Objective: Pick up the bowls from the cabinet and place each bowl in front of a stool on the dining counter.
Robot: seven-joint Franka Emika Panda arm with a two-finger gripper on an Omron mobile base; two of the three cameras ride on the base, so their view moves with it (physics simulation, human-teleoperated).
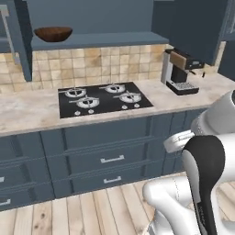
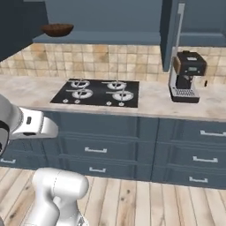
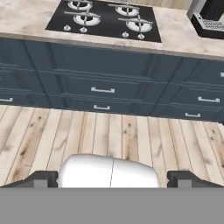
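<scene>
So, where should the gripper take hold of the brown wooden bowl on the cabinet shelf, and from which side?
Probably at the rim of the wooden bowl, one finger inside and one outside. It stands upright on the open cabinet shelf and looks wide and shallow, likely too wide to span. Come from the open front, slightly above the rim, since the cabinet closes it in behind.

The dark blue-grey cabinet shelf (image 1: 101, 40) carries one dark brown wooden bowl (image 1: 53, 33), sitting upright near its left end (the grain shows faintly). Below, the beige marble-look counter (image 1: 27, 110) holds an inset black gas hob (image 1: 103, 98) and, well to the right, a coffee machine (image 1: 180, 72) standing upright. Pale wooden floorboards (image 3: 109, 135) run under the drawer units (image 2: 106, 148).
</scene>
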